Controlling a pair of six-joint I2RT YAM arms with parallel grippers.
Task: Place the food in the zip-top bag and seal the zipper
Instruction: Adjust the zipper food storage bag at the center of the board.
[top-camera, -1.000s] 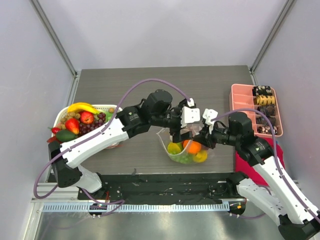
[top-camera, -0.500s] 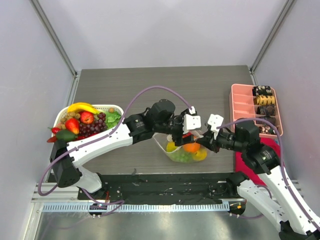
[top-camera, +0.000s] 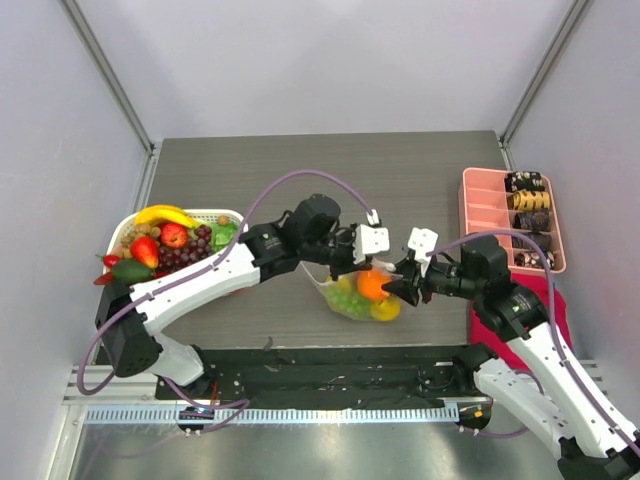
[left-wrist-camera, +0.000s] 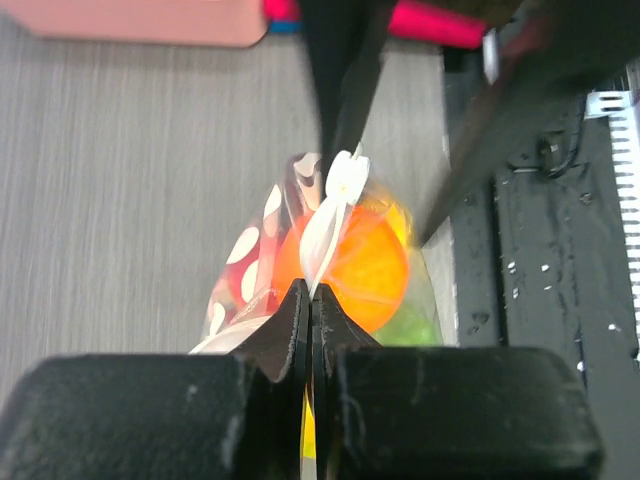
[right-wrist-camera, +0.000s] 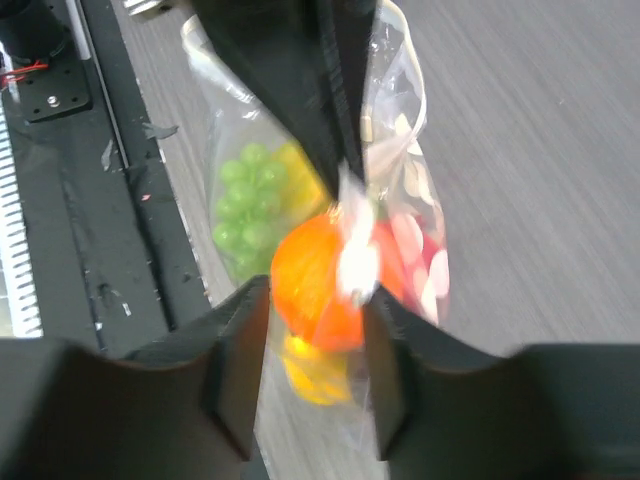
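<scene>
Pinching the zipper (left-wrist-camera: 322, 238) of the zip-top bag (top-camera: 343, 302), the left pincer (left-wrist-camera: 310, 300) is pressing its jaws together; the right pincer (right-wrist-camera: 315, 295) is standing spread, the white tab (right-wrist-camera: 352, 262) between its fingers. The bag is bulging with an orange (top-camera: 373, 285) and green grapes (right-wrist-camera: 240, 205) near the bench's (top-camera: 430, 180) front edge.

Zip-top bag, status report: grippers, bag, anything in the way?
Left gripper shut on zipper. Right gripper open, astride the white tab. Bag holds orange, green grapes. Nothing blocking.
</scene>
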